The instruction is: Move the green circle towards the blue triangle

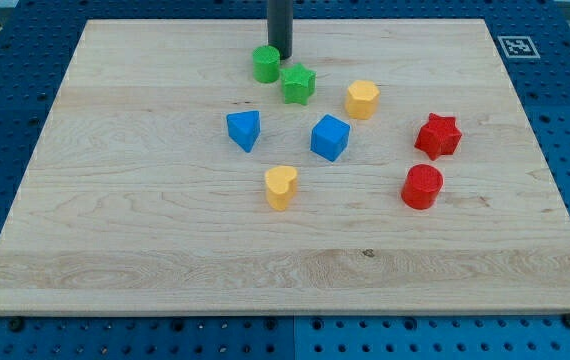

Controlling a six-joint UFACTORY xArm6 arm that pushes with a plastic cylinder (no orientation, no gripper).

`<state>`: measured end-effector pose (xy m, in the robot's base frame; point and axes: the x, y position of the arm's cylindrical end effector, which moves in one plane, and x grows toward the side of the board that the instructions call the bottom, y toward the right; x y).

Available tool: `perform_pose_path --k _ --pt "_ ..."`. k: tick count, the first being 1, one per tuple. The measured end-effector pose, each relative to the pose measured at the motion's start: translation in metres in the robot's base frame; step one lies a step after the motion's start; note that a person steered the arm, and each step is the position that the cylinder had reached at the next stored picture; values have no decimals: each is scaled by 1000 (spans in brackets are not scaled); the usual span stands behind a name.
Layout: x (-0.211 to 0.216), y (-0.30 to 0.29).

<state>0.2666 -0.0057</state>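
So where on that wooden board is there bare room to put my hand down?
Bare wood runs along the view's bottom below the yellow heart block and red cylinder block, and down the view's left beside the blue triangle block. It is crowded at top centre, around my tip and the green circle block.

pale grained wood board [165, 230]; matt plastic-looking green circle [266, 64].

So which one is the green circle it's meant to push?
Find the dark rod at the wooden board's top edge; my tip sits beside a green circle, on its right. Unlike the green star just below-right, it is a smooth round cylinder.
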Motion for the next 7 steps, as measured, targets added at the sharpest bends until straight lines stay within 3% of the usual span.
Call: perform_pose_path --k 2,4,7 --pt "6 12" --pt "35 -26" --pt "36 -54"
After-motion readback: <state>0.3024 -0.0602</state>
